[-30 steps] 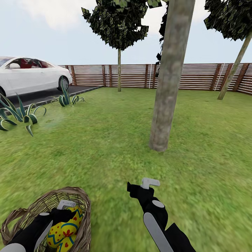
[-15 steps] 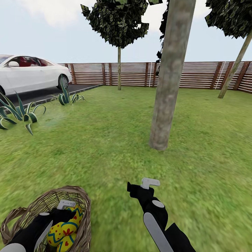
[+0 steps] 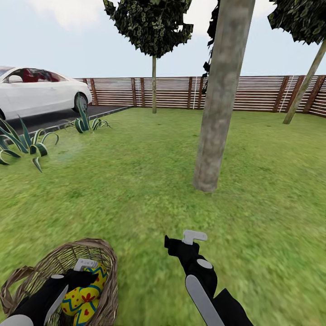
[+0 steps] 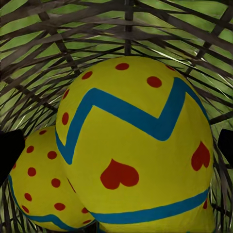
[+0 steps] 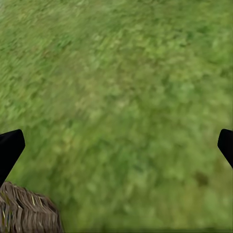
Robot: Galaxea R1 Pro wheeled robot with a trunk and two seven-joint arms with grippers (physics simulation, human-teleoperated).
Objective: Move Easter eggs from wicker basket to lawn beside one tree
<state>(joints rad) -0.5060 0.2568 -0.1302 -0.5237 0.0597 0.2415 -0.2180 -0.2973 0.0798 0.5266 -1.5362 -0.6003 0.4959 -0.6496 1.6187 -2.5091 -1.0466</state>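
The wicker basket (image 3: 102, 253) sits on the lawn (image 3: 136, 181) at the lower left of the head view. Yellow Easter eggs (image 3: 77, 296) with blue zigzags and red marks lie inside it. My left gripper (image 3: 88, 270) reaches into the basket, open. One large egg (image 4: 136, 145) sits between its fingertips (image 4: 9, 153) without being squeezed, and a second egg (image 4: 39, 194) lies beside and under it. My right gripper (image 3: 192, 236) hangs open over bare grass (image 5: 126, 97), right of the basket. The thick tree trunk (image 3: 217, 113) rises ahead.
A white car (image 3: 40, 93) stands on the dark driveway at the left, with spiky plants (image 3: 22, 142) along its edge. A slatted wooden fence (image 3: 253, 93) bounds the back. Thin-trunked trees (image 3: 154, 81) stand farther off. A corner of the basket (image 5: 24, 213) shows in the right wrist view.
The whole head view has shifted slightly, so the camera has moved. The eggs keep their places relative to the basket.
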